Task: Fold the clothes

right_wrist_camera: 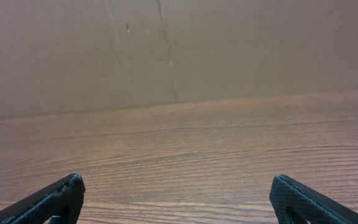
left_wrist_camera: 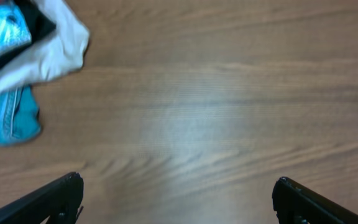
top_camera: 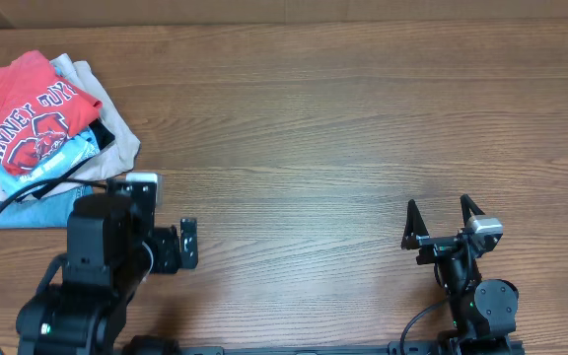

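Observation:
The red T-shirt with white-and-dark lettering lies crumpled on top of a pile of garments at the table's far left, its white neck tag showing. My left gripper is open and empty, to the right of and nearer than the pile, apart from it. In the left wrist view its fingers are spread over bare wood. My right gripper is open and empty at the front right, far from the shirt; its fingers also frame bare table.
Under the red shirt lie a beige garment, a light blue shirt, black cloth and a denim piece. The left wrist view shows the beige cloth and denim. A cardboard wall stands behind the table.

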Controlling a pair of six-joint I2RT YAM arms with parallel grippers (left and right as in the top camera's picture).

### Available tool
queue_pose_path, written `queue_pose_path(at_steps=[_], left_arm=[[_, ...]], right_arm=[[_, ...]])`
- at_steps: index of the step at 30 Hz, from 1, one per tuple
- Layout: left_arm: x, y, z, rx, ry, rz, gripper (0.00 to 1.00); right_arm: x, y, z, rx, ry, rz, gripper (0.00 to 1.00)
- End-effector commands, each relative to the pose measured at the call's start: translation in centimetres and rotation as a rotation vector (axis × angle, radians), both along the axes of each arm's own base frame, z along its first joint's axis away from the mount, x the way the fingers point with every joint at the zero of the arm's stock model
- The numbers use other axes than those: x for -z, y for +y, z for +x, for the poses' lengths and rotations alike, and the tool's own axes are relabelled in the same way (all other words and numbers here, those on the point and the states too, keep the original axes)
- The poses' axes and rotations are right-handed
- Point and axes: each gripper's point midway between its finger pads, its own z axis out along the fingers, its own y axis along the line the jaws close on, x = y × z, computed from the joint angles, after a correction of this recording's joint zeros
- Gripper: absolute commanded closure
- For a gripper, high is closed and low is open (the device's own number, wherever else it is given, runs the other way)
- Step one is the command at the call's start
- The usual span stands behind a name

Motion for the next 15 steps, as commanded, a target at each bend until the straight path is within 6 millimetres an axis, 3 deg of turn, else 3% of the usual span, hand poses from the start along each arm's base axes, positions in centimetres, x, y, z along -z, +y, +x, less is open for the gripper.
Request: queue_pose_path(at_steps=[1, 9, 12, 15], left_arm=[[0.7, 0.5, -1.5, -0.018, 0.006, 0.013, 0.0], [5.5, 0.9, -3.2, -0.024, 0.055, 0.024, 0.0], [5.5, 0.8, -2.4, -0.026, 0.007, 0.019, 0.0], [3.9, 0.6, -0.5, -0.029, -0.107, 0.005, 0.0]], right_arm=[[0.2, 0.1, 0.0, -0.004, -0.001, 0.003, 0.0], [0.2, 0.1, 0.0, -0.004, -0.001, 0.003, 0.0], [0.2, 0.1, 0.0, -0.004, -0.001, 0.003, 0.0], [0.2, 0.1, 0.0, -0.004, -0.001, 0.003, 0.0]])
